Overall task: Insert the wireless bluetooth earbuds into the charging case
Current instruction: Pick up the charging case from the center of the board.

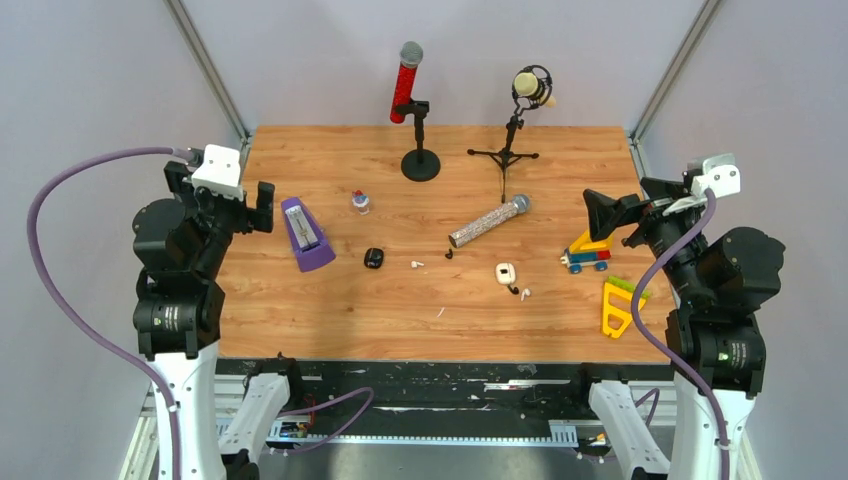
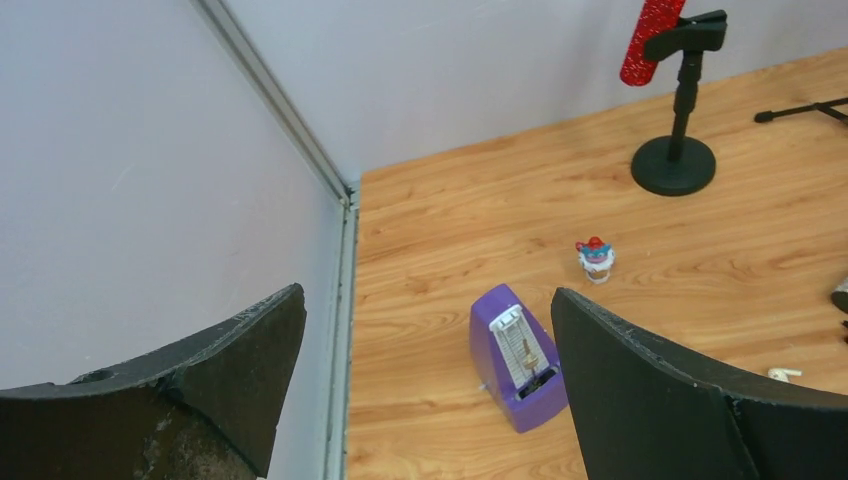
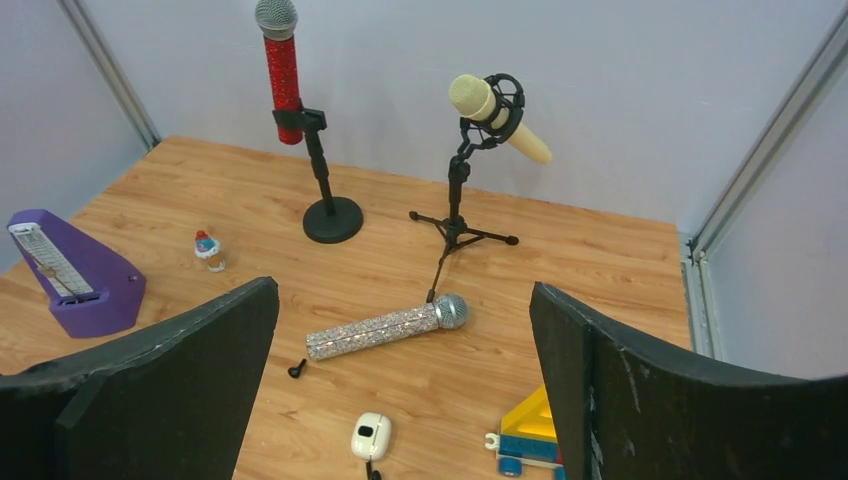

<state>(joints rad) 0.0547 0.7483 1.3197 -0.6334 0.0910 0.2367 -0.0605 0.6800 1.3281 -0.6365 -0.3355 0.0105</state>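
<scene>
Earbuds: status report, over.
Left gripper open, right gripper open, both empty. White earbud, black earbud loose, outside white case. Silver microphone lying close by.

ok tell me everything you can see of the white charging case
The white charging case is a small rounded pebble of glossy cream-white plastic with a dark mark on its top face. It lies flat on the wooden table, right of centre, on the near side of the glittery silver microphone. A tiny dark bud lies at its near edge. Whether they touch, or whether the lid is open, is unclear.
</scene>
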